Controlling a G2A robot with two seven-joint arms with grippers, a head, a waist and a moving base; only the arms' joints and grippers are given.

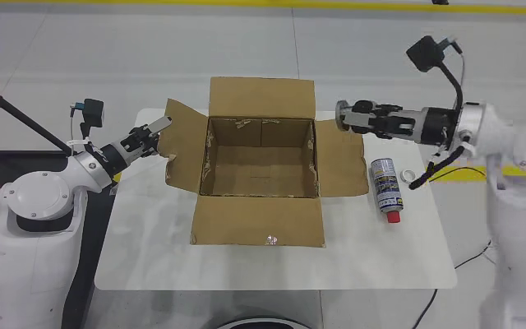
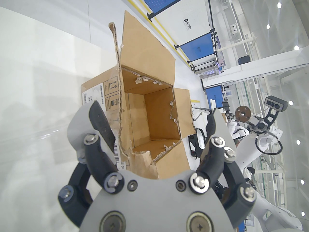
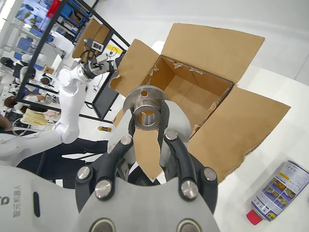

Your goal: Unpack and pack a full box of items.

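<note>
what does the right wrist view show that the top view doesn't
Right wrist view: the metal flange clamped in the right gripper, bore facing the camera. Top view: a small white ring on the table beside the spray can. Both: the open cardboard box, its inside bare, and the spray can lying on its side.

Left arm [image 1: 123, 153] with jaws spread wide, right arm [image 1: 411, 123] with jaws clamped, both angled inward.
</note>
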